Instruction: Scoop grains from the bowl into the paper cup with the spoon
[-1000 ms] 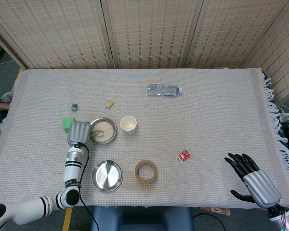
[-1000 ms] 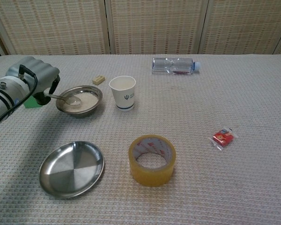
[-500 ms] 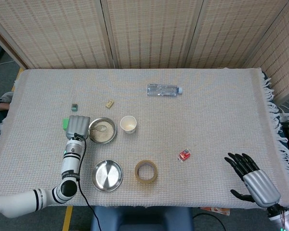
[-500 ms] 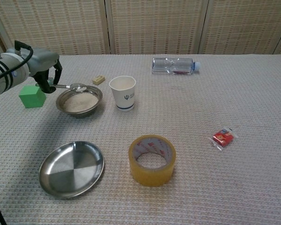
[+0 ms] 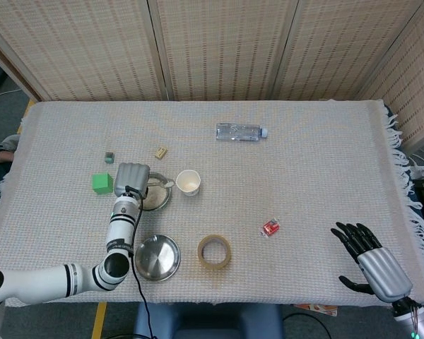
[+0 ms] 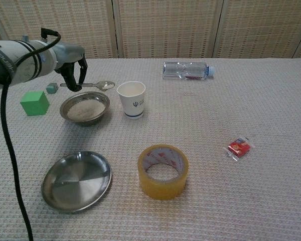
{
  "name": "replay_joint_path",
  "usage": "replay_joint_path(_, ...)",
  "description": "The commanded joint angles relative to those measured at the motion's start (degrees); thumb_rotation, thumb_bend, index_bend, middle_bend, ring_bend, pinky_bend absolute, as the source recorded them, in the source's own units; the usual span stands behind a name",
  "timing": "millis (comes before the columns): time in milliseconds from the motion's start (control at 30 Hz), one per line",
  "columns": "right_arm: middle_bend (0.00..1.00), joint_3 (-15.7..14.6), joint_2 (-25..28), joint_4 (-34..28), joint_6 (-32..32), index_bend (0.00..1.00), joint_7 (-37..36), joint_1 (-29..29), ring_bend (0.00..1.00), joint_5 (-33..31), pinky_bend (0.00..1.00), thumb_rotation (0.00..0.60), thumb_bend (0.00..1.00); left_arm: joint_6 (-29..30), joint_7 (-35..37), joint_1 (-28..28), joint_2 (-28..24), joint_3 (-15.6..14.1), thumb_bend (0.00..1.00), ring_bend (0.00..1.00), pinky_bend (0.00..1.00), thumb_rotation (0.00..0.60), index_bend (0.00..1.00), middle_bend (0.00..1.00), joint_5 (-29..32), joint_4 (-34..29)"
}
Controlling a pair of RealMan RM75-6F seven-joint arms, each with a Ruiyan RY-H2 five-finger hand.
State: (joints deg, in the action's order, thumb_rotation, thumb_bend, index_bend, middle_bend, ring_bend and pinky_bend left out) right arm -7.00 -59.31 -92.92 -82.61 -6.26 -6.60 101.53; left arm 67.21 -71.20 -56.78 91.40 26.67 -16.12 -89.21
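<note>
The left hand point(image 6: 70, 56) pinches the handle of the spoon point(image 6: 93, 85) between its curled fingers and holds it level above the far rim of the bowl point(image 6: 85, 107), the spoon's tip reaching toward the cup point(image 6: 131, 99) without touching it. Whether grains lie in the spoon cannot be told. The bowl, filled with pale grains, stands on the left half of the table point(image 5: 318, 162), and the cup stands upright just beside it toward the middle.

The right hand point(image 5: 371, 258) rests near the front right corner of the table, its dark fingers spread apart and holding nothing; only the head view shows it.

A green block point(image 6: 34, 102) sits left of the bowl, toward the left edge, with a small dark cube point(image 5: 109, 157) behind it. A tan piece point(image 5: 160, 152) lies behind the bowl. An empty steel plate point(image 6: 76, 180) lies near the front edge, and a tape roll point(image 6: 162, 171) beside it. A bottle point(image 6: 186, 70) lies on its side toward the far edge, and a red packet point(image 6: 239, 147) lies right of the middle.
</note>
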Motion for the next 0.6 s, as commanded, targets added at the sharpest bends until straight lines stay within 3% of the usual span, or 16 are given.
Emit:
replay_joint_path(33,0.00,0.1,0.1,0.1,0.4,0.00,-0.3,-0.2,0.00,-0.3,0.00,0.600,0.09,1.2,-0.6,-2.3,0.8,0.2,0.38,1.00,1.00,0.600,0.65,1.00,1.7,1.0)
replay_joint_path(233,0.00,0.2,0.4,0.0,-0.5,0.00,-1.0,0.0,0.00,-0.1,0.00,0.600,0.09,2.4,-0.8,-5.7,3.0,-1.1,0.38,1.00,1.00,0.600,0.65,1.00,2.2,4.4)
replay_joint_path(367,0.00,0.5,0.5,0.3,-1.1,0.00,-1.2,0.2,0.00,-0.2,0.00,0.600,0.09,4.7,-2.0,-7.7,6.1,-4.5,0.38,1.00,1.00,0.600,0.65,1.00,-0.4,9.1)
replay_joint_path(600,0.00,0.5,0.8,0.4,-1.5,0.00,-1.8,0.3,0.00,-0.1,0.00,0.600,0.09,6.0,-2.0,-9.1,9.7,-7.1,0.38,1.00,1.00,0.600,0.65,1.00,-3.9,12.8)
